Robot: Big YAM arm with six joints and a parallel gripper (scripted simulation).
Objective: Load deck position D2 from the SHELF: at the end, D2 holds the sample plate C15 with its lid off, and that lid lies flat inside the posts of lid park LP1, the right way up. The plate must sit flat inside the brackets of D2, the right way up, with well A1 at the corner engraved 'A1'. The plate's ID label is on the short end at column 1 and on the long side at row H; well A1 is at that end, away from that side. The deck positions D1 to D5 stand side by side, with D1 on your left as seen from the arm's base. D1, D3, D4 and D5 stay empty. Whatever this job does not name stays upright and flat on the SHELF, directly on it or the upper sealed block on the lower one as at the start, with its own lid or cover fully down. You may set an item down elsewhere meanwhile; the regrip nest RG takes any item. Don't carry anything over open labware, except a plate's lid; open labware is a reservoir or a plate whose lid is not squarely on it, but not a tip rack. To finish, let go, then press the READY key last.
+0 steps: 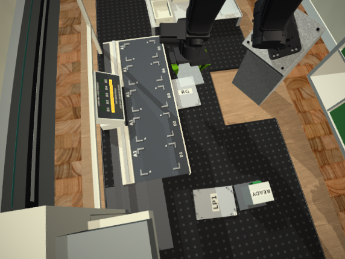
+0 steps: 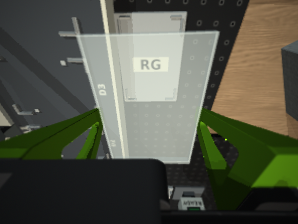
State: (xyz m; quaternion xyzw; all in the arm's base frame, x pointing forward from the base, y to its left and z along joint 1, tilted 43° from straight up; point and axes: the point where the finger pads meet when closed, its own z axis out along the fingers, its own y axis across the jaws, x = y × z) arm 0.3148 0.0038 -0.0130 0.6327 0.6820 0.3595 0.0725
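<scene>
My gripper [image 2: 149,112] is shut on a clear, see-through plate lid [image 2: 150,97] and holds it by its long edges between the green fingers. In the top view the lid [image 1: 189,73] hangs flat under the wrist, just above the far end of the regrip nest RG [image 1: 186,94]. The RG label shows through the lid. Deck position D2 [image 1: 152,124] on the grey deck is empty, and so are the other positions. Lid park LP1 [image 1: 215,202] is empty. The READY key [image 1: 259,193] sits beside it. I cannot see plate C15.
The arm hides most of the shelf at the top edge; a cream open container [image 1: 161,9] and a white item [image 1: 230,9] show there. A status panel [image 1: 110,99] stands beyond the deck. The arm's grey base block [image 1: 271,57] is on the right.
</scene>
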